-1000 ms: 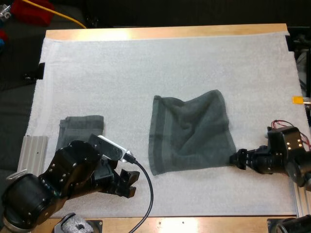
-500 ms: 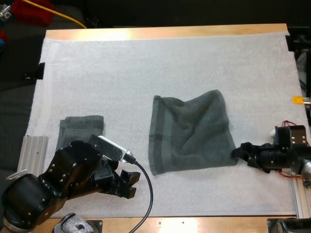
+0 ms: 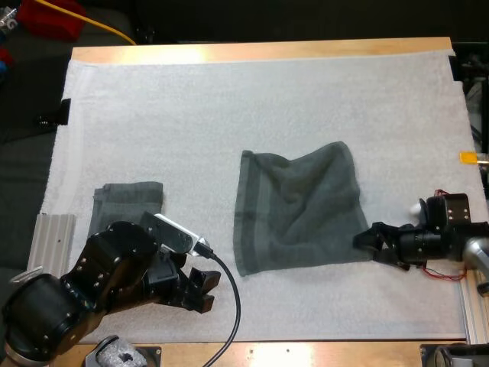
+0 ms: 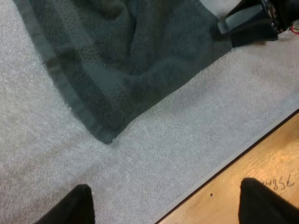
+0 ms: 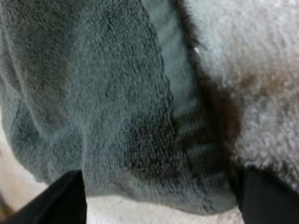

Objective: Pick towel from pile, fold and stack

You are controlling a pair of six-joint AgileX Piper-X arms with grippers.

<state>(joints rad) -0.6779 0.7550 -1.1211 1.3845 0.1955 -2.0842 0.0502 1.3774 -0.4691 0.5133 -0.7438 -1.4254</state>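
Right gripper [image 3: 364, 245] has slid left to the spread towel's [image 3: 296, 205] near right corner, jaws wide, nothing gripped yet. Left gripper [image 3: 200, 292] hangs near-left over the mat [image 3: 229, 99], wide apart, empty. Step: corner grab for folding; next, close. Right wrist view shows the hem between the fingers; high view shows the folded towel [image 3: 126, 200] at left.

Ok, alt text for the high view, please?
A dark grey-green towel lies spread and slightly rumpled mid-way across the white mat, the right gripper open at its near right corner. The left gripper, open, hovers over bare mat beside a folded towel at the left.
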